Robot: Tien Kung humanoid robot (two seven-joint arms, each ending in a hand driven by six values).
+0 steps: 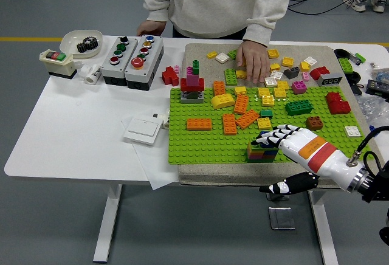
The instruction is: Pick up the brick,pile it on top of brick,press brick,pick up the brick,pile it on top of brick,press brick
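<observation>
The brick stack point(262, 151) stands upright at the near edge of the green baseplate point(200, 143), long side running left to right. The right hand point(285, 140) lies flat on it, fingers together, grasping nothing. A person's hand point(251, 59) rests on the far loose bricks point(285, 70).

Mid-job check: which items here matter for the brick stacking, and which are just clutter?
Job: right hand pressing the multicolour brick stack on the green baseplate; loose bricks.
Clutter: button boxes, wall switch, gear bowl.
</observation>
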